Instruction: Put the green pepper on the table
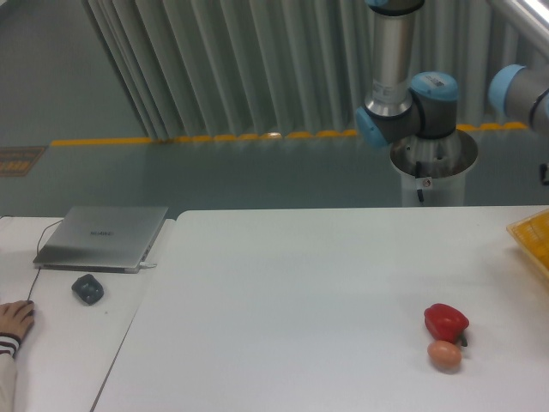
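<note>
Looking at the arm: you see the UR5e's grey column and blue-capped joints (407, 94) at the top right, with one more blue joint (521, 86) cut by the right edge.
Gripper: it lies beyond the right edge of the view, so you cannot tell whether its fingers are apart or together.
Green pepper: you cannot find it anywhere in this view; its place is not shown.
Table: the wide white table (292, 300) with rounded corners fills the lower middle and right.
Red bell pepper: it (446, 321) lies on the table below the arm's cut-off joint, toward the near right.
Egg: the small tan egg (444, 354) sits just beside the red pepper, on its near side, seemingly touching it.
Yellow tray: only a corner (532, 240) shows at the right edge, resting on the table.
Desk: the narrower white desk (60, 343) stands far left, well apart from the arm.
Laptop: closed and silver (103, 237), on the desk.
Mouse: dark (87, 288), in front of the laptop.
Person's hand: it (15, 319) rests at the desk's left edge.
</note>
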You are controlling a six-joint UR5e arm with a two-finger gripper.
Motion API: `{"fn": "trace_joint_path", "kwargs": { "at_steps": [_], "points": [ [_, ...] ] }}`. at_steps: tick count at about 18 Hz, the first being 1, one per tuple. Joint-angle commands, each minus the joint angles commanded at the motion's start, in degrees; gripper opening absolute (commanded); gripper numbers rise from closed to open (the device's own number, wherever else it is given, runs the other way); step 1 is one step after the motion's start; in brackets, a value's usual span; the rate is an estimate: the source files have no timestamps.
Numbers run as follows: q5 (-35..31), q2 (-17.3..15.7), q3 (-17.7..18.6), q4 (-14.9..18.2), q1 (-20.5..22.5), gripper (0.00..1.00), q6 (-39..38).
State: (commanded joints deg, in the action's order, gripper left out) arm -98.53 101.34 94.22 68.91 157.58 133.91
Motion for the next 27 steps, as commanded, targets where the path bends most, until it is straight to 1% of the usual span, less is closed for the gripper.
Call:
{"fn": "trace_joint_path", "kwargs": {
  "at_steps": [2, 3, 5, 9, 14, 20, 27],
  "points": [
    [0.17, 0.09, 0.09, 0.0, 2.2, 1.0, 6.78],
    [0.26, 0.09, 0.09, 0.0, 2.99, 1.0, 8.9],
    [0.09, 0.17, 0.35, 0.0, 3.96, 1.0, 11.89],
    [0.0, 0.35, 1.05, 0.0, 6.16, 1.0, 20.32],
    [-0.09, 0.96, 1.14, 0.0, 9.06, 1.0, 27.8],
    [-1.05, 3.07, 2.63, -0.26, 9.24, 1.0, 28.69],
    [-1.93, 4.57, 2.81, -0.26, 10.21, 1.0, 28.87]
  ]
}}
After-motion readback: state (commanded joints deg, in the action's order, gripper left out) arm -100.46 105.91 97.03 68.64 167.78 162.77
